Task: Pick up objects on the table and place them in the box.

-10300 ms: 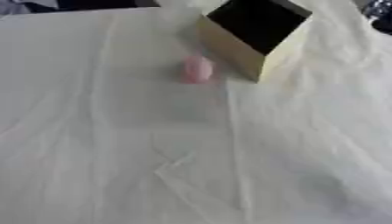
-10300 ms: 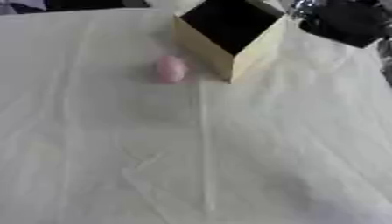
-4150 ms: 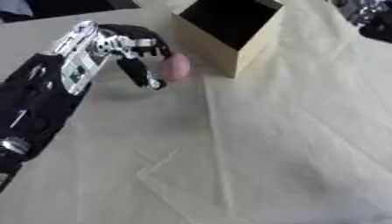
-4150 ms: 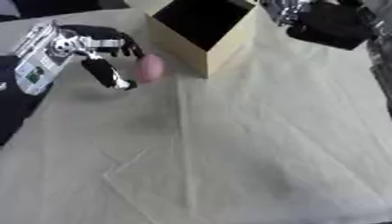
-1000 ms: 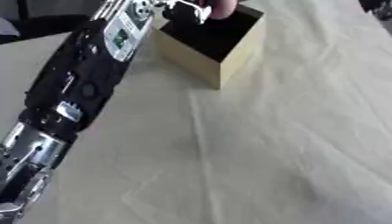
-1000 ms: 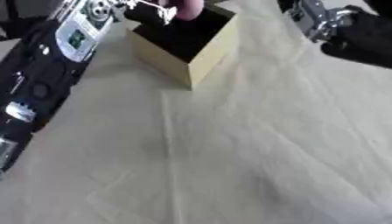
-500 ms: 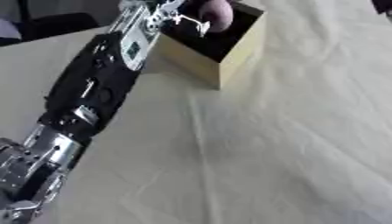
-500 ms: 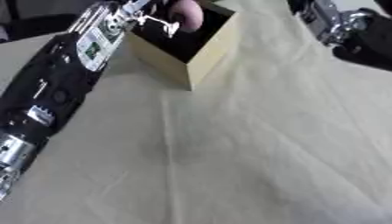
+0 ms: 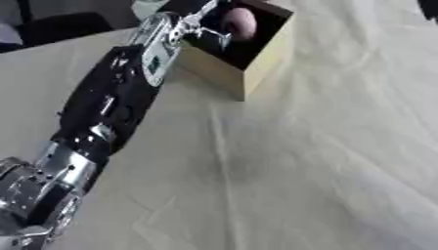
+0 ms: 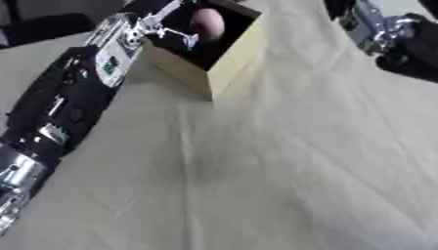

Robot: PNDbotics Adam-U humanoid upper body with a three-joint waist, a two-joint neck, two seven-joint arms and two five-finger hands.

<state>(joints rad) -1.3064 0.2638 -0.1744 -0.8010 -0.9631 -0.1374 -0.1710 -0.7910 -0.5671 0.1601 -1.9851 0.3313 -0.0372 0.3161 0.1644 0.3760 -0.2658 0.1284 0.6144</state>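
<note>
1. Far left of the box (image 9: 256, 68): my left arm ran up diagonally from the lower corner. I judged it was stretched long bc the box sat at the far end of the table (image 9: 325, 161). Arm shell was glossy black w/ silver joints and a small pale label panel near the wrist.

2. Just left of the box opening and reaching over it: the left hand (image 9: 198, 28), fingers curled round the pink object (image 9: 240, 22). It was closed on it, not released. I held it above the opening so the drop would land inside rather than on the rim.

3. The pink object itself: rounded, egg-like, matte, soft-looking surface. It sat over the dark interior of the box, partway down into the opening as far as I could tell; whether it touched the bottom was hidden.

4. The box: open-topped, tan cardboard walls, flat faces, sharp corners, black inside. It stood upright on the table.

5. Right of the box: cream cloth over the table, creased in long folds. No other loose item showed on it.

6. Far right of the box, top corner of right eye view: my right hand (image 10: 376, 31), black and silver, idle. Couldn't tell its state.
</note>
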